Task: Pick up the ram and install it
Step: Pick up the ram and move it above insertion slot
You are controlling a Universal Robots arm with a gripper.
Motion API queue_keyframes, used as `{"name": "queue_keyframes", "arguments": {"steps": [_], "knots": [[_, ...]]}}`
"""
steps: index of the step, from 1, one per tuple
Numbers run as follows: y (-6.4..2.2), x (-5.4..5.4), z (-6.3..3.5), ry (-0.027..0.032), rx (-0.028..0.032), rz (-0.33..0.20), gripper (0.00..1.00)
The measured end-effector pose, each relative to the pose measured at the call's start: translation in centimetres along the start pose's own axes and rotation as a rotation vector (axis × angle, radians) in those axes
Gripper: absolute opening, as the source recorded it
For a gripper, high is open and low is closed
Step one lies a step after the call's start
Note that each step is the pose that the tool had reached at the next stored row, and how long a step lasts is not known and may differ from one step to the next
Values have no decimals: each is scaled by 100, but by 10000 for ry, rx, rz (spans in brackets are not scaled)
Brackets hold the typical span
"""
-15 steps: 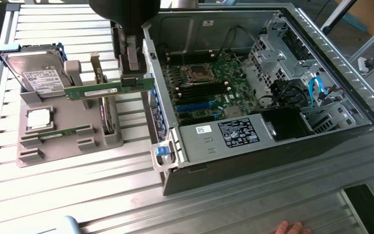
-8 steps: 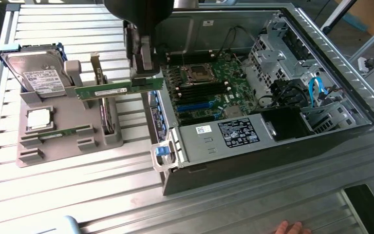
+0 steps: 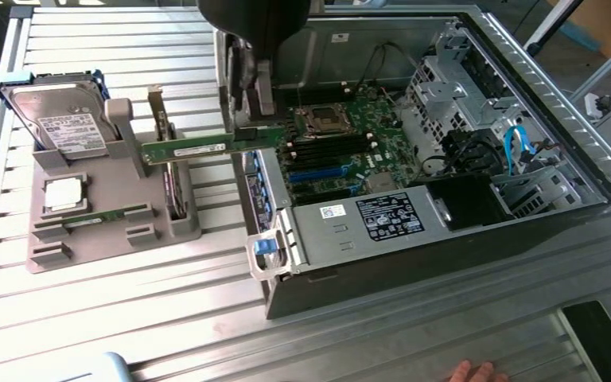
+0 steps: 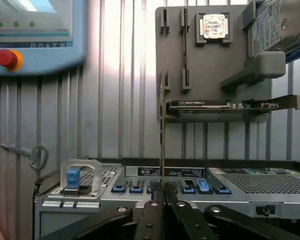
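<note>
The ram is a long green stick held level in the air, reaching from the grey parts holder toward the open computer case. My gripper is shut on the end of it nearest the case, just above the case's side wall. The black memory slots on the motherboard lie a little to the exterior view's right of the gripper. In the wrist view the ram shows edge-on as a thin line running out from between the closed fingers of my gripper.
The holder carries a hard drive, a processor chip and an upright expansion card. A blue-handled latch sticks out at the case's near corner. A hand rests at the table's front edge. A teach pendant lies on the table.
</note>
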State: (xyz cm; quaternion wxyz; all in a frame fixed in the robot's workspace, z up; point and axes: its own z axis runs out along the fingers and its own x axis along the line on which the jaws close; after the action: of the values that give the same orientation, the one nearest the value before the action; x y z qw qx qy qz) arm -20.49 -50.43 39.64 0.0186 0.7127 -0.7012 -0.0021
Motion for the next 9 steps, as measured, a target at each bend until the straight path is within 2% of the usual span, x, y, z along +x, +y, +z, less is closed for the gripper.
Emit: {"name": "queue_keyframes", "arguments": {"steps": [9], "knots": [[-266, 59, -7, 0, 0, 0, 12]]}}
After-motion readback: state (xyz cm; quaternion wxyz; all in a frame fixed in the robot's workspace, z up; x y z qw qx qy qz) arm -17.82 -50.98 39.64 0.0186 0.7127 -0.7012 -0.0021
